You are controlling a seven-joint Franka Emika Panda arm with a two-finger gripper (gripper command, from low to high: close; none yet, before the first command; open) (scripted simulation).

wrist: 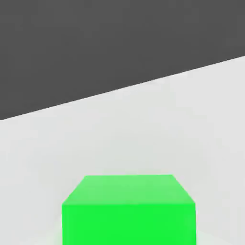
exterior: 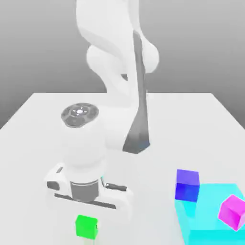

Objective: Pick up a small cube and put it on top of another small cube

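In the exterior view, the claw is clamped on the green cube, at about 7 o'clock on the counter side of the scene. The blue cube sits at 2 o'clock from the green one, against the cyan block's far corner; whether it rests on it cannot be determined. The magenta cube lies at 4 o'clock from the blue, tilted.

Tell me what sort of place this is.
Apparently a simulated robotics test scene: a white Franka Panda arm over a plain pale tabletop, brightly coloured blocks such as the magenta cube, and a featureless grey backdrop.
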